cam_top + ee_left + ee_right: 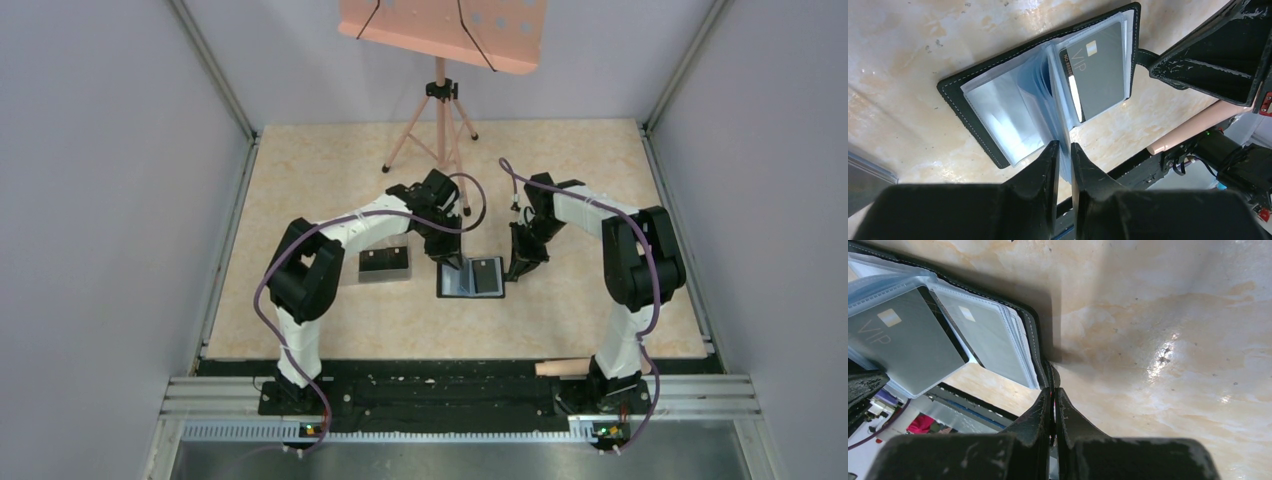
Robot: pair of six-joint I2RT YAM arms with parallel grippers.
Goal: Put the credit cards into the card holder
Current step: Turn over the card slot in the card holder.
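The card holder (487, 277) lies open on the table, bluish clear sleeves up. In the left wrist view its empty sleeves (998, 110) fan out, and a dark credit card marked VIP (1098, 70) sits in a right-hand sleeve. My left gripper (1064, 150) is shut on one clear sleeve page at its lower edge; it also shows in the top view (447, 258). My right gripper (1053, 392) is shut on the holder's snap tab (1144, 57) at the cover's edge (1032, 345). The VIP card (903, 345) and a second card (988, 337) show in the sleeves.
A clear plastic box (385, 265) with dark contents stands left of the holder; its corner shows in the left wrist view (868, 170). A tripod music stand (440, 120) is at the back. A light wooden rod (565, 367) lies by the right arm's base.
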